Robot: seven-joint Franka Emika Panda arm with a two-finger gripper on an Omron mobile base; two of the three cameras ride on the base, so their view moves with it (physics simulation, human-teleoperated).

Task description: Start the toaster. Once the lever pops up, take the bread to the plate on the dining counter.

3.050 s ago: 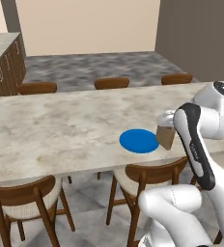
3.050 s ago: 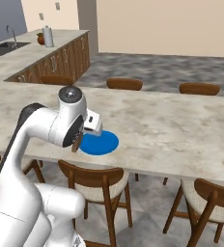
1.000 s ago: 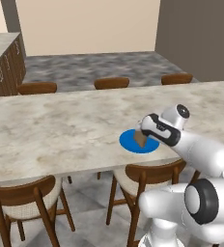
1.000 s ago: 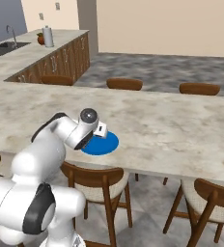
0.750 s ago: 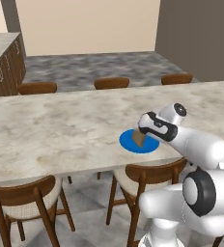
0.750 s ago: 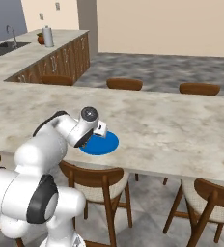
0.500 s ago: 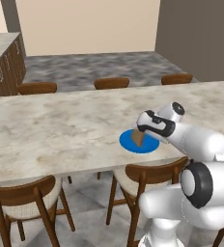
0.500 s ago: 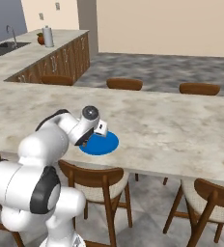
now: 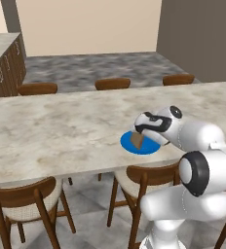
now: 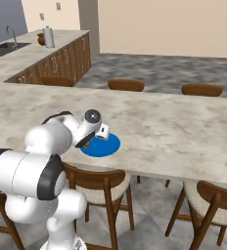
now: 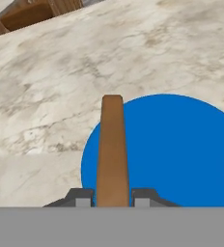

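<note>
Since three seconds before, we had swung the arm down from a raised pose beside the plate (image 9: 140, 145) and reached low over it; over the last second the change was slight, the hand only settling a little nearer the blue disc.

We had the gripper (image 9: 139, 137) clenched on the bread (image 11: 112, 150), the slice standing on edge between the two fingertips (image 11: 81, 197). In the hand view the slice ran straight away from the fingers, its long axis pointing out across the plate's left part, with bare blue to its right and the marble top of the dining counter (image 9: 51, 131) to its left and beyond. From the left base view the bread hung as a brown wedge just under the hand, over the plate. Whether its lower edge already touched the plate we could not tell.

We judged the carry nearly finished: the slice lay directly under the fingers and above the plate, so what remained was to let go there, and a slice released on edge might tip flat either way.
</note>
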